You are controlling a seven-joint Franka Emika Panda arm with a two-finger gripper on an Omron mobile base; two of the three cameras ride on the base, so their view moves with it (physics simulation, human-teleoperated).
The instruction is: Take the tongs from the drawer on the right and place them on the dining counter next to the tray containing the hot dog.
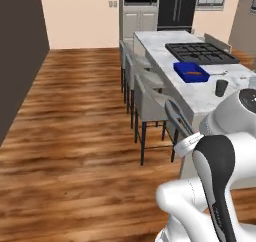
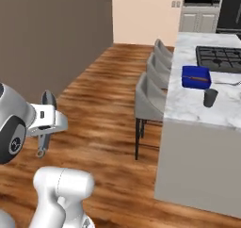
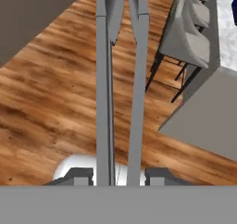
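Note:
My gripper (image 3: pixel 119 177) is shut on the tongs (image 3: pixel 104 79), whose two long grey arms run up between the finger tips. The left base view has the tongs (image 1: pixel 176 117) slanting up from the gripper (image 1: pixel 187 142), over the floor beside the dining counter (image 1: pixel 200 100). Seen from the right base, the tongs (image 2: pixel 47 101) cross the gripper (image 2: pixel 47 123) nearly upright, well left of the dining counter (image 2: pixel 188 107). On the marble sits the blue tray (image 1: pixel 191 72) (image 2: pixel 196 76) with the hot dog (image 1: pixel 194 74) (image 2: pixel 198 79) inside. The drawer is out of view.
Grey stools (image 1: pixel 150 103) (image 2: pixel 148 100) line the counter's left side. A dark cup (image 1: pixel 221 88) (image 2: pixel 210 98) stands just in front of the tray, with a fork (image 1: pixel 220 73) (image 2: pixel 230 83) beside it and a black cooktop (image 1: pixel 200 52) (image 2: pixel 219 57) behind. Open wood floor lies to the left.

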